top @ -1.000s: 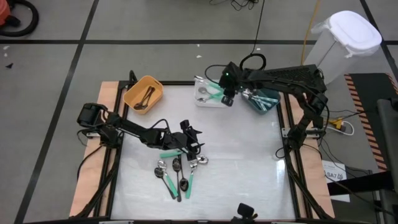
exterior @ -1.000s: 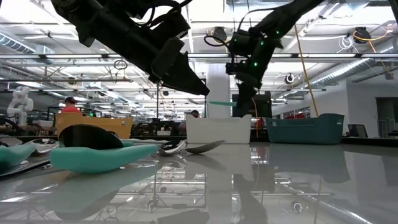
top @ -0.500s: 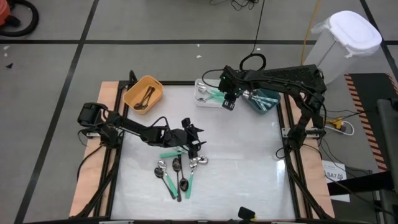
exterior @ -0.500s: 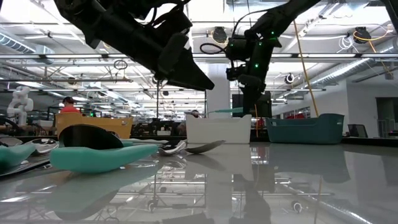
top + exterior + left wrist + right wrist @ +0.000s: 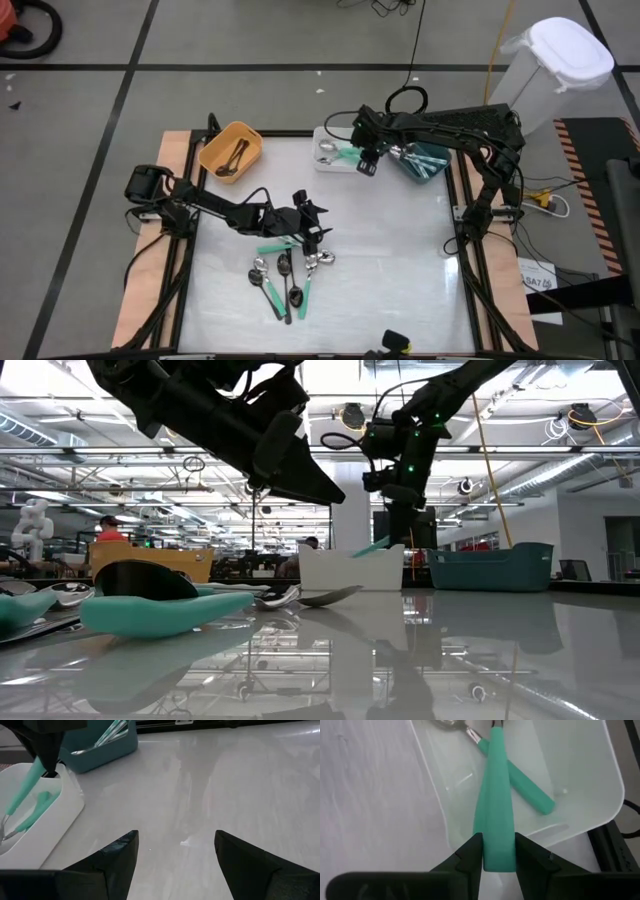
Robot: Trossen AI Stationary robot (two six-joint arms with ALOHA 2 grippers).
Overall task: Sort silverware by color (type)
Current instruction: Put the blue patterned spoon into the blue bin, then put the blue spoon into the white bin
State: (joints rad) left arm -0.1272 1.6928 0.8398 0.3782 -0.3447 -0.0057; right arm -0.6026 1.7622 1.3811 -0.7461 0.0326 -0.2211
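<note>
The white tabletop (image 5: 380, 250) carries three plastic bins along its far edge. Taking the white rectangular bin (image 5: 335, 150) as the landmark, a teal bin (image 5: 422, 162) sits just beside it toward the right arm's base, holding several utensils with silvery-striped handles. An orange bin (image 5: 231, 150) sits well apart on the other side and holds a few dark-handled spoons (image 5: 236, 155).

The white bin holds two mint-green-handled spoons (image 5: 520, 782) lying on its floor. A third mint-green-handled spoon (image 5: 495, 805) slants down into this bin, its metal bowl low inside and its handle end pinched between the fingers of the right gripper (image 5: 498, 851), which hangs over the bin's near wall with its jaws narrow and closed on the handle.

Well apart from the white bin, toward the table's near side, a loose cluster of spoons (image 5: 288, 275) lies on the tabletop, with mint-green, black and silver handles mixed. The left gripper (image 5: 308, 228) hovers just over the far edge of that cluster, jaws spread wide and holding nothing.

Beyond the table, the low view shows a large workshop hall with ceiling rails and lights. A white lidded bin (image 5: 555, 65) stands on the floor beyond the teal bin.
</note>
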